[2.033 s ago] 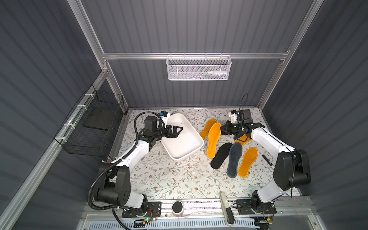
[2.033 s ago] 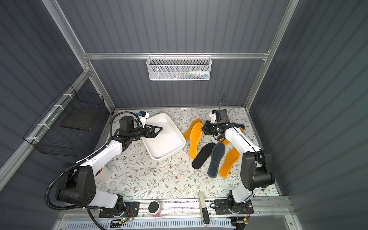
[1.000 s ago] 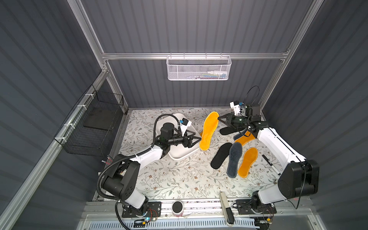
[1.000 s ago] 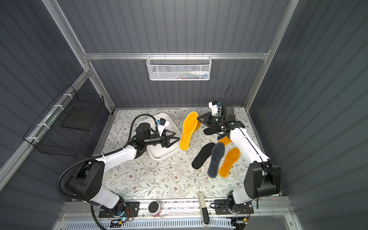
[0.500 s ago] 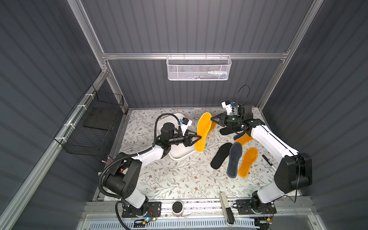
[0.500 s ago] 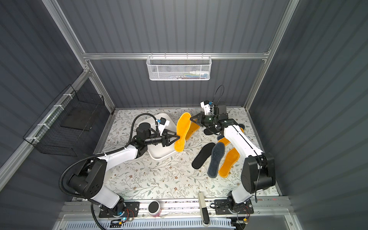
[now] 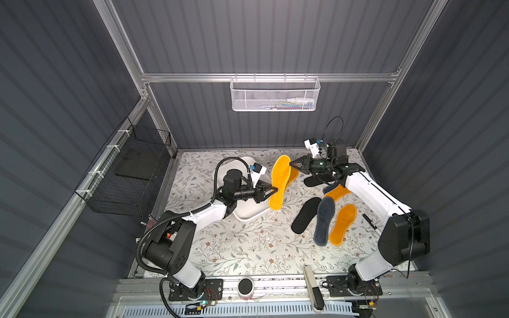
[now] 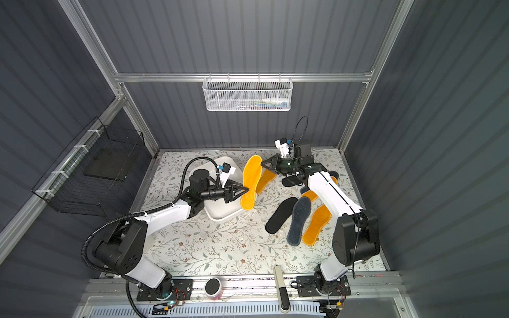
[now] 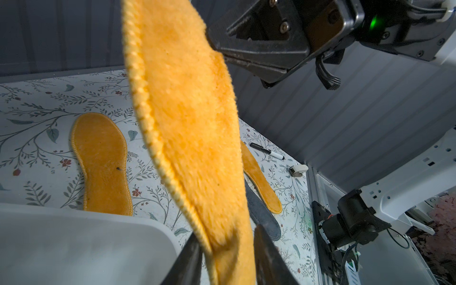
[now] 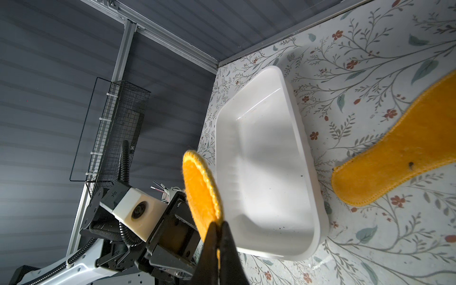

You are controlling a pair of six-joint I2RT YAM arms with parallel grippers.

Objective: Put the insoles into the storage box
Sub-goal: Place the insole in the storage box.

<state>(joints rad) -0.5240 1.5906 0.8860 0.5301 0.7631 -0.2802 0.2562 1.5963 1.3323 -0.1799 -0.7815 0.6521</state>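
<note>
held orange insole: off the desk, standing on its long edge between the two arms. Its lower end hangs just beside the storage box's right-hand rim, not inside the box.
right jaws: closed tight on the far end of the held orange insole; the right wrist view shows the tips pinched on its edge.
left jaws: part-open, one finger on each side of the held insole's lower half. Cannot tell if they actually press it.
storage box: white tub on the floral desk, partly under the left arm.
flat orange insole: lies on the desk just behind the held one, near the box.
second black insole: on the desk, partly hidden under the right arm.
half-hidden orange insole: on the desk, with the right arm over one end.
black insole, grey-blue insole, outer orange insole: side by side on the desk, edges touching or overlapping, well apart from the box.
marker pen: on the desk near the right arm.
</note>
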